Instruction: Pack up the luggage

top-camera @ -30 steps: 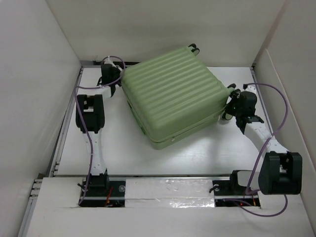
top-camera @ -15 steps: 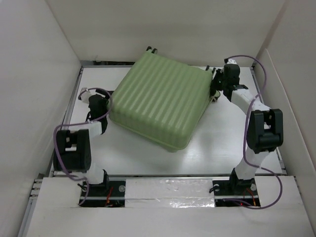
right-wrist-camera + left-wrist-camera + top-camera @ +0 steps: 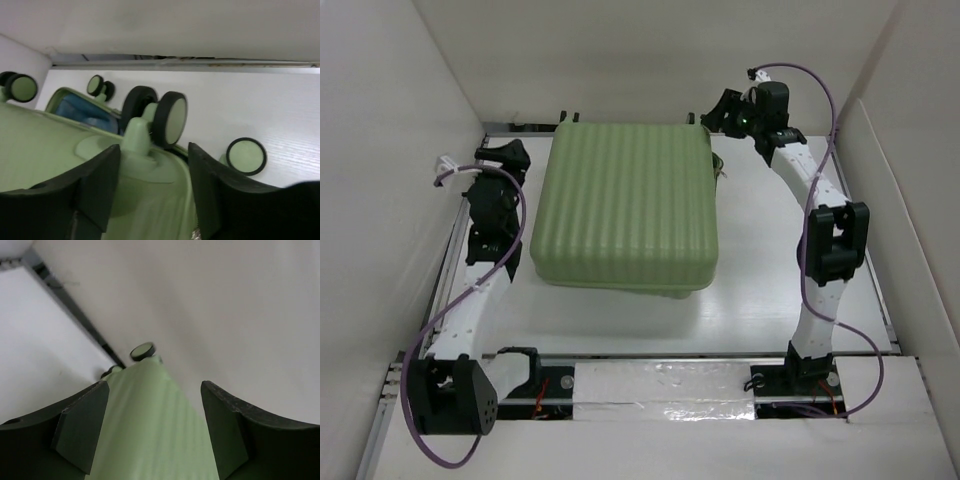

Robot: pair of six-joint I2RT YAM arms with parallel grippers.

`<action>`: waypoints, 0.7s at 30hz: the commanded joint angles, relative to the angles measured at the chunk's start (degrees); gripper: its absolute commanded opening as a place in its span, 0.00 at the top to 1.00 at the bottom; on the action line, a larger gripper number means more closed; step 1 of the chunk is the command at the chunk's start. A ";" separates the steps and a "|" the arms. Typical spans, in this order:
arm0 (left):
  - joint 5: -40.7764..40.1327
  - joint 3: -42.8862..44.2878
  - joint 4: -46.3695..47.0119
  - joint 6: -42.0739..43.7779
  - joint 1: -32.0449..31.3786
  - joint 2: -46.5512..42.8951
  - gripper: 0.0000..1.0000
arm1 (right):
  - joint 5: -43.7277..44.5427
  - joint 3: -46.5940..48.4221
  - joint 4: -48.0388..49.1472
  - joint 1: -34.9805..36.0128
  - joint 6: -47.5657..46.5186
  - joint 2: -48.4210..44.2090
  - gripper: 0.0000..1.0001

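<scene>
The luggage (image 3: 625, 205), a light-green ribbed suitcase, lies flat in the middle of the table, square to its edges, with its wheels toward the back wall. My left gripper (image 3: 506, 155) hovers open just off its far-left corner. In the left wrist view the green shell (image 3: 150, 430) runs between the open fingers (image 3: 80, 425), with a black wheel (image 3: 143, 350) beyond. My right gripper (image 3: 720, 115) is at the far-right corner, open. Its fingers (image 3: 95, 185) straddle a wheel mount (image 3: 137, 137) without gripping it. A strip of blue lining (image 3: 82, 112) shows through a gap at the lid's edge.
White walls close in the table on the left, back and right (image 3: 880, 150). Metal rails (image 3: 450, 260) run along the table's edges. Purple cables (image 3: 835, 110) loop off both arms. Another wheel (image 3: 245, 156) of the suitcase shows past the right gripper's fingers.
The suitcase has turned from a diagonal lie to square with the table. The right gripper has travelled to the far-right corner and opened. The left arm swung out to the far-left corner.
</scene>
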 commanded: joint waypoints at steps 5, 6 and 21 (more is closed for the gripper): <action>2.29 17.96 -2.21 12.64 -4.01 -5.24 0.59 | -11.90 -9.57 4.85 -4.92 1.80 -12.40 0.24; 5.72 19.54 -2.21 13.11 -4.89 -4.98 0.72 | -13.14 -14.98 6.00 -5.62 1.97 -14.42 0.23; 14.21 15.62 -0.37 29.63 -52.23 1.27 1.00 | -6.92 -68.19 13.92 -1.24 -2.32 -60.03 1.00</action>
